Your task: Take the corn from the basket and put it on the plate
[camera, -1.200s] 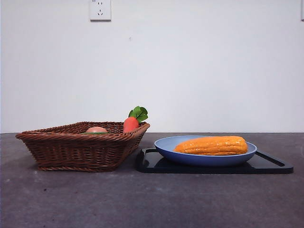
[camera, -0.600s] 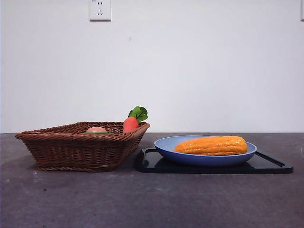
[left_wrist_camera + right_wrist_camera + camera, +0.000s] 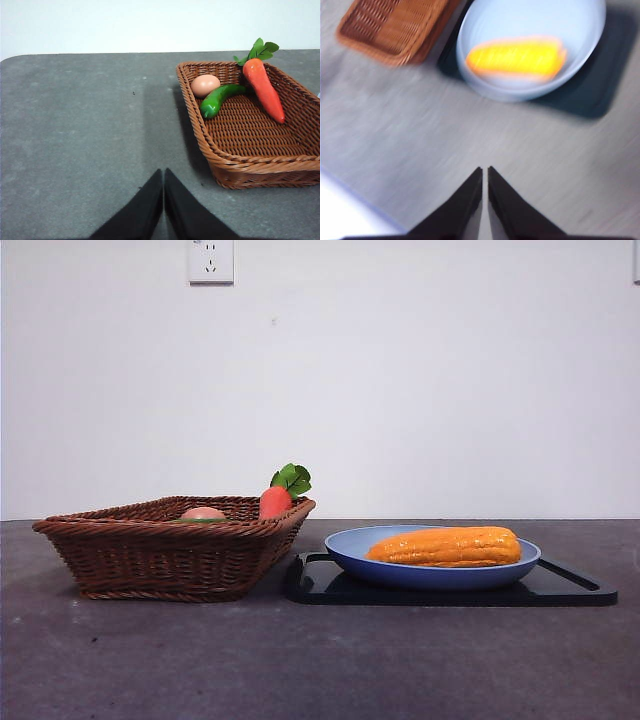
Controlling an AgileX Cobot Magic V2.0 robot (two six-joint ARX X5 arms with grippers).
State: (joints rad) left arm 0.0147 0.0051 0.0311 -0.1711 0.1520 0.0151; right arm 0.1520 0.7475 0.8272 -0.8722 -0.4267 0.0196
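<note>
The orange-yellow corn [image 3: 446, 546] lies lengthwise in the light-blue plate [image 3: 345, 545]; the blurred right wrist view shows the corn [image 3: 514, 57] in the plate [image 3: 580, 35] too. The brown wicker basket [image 3: 160, 552] stands left of the plate. My right gripper [image 3: 485, 171] is shut and empty, well back from the plate over bare table. My left gripper [image 3: 163, 174] is shut and empty over the table beside the basket [image 3: 235, 167]. Neither arm shows in the front view.
A black tray [image 3: 570, 587] lies under the plate. In the basket are a carrot [image 3: 264, 89] with green leaves, a green pepper [image 3: 218, 99] and a small peach-coloured egg-like item [image 3: 205, 85]. A wall socket [image 3: 211, 260] is on the white wall behind.
</note>
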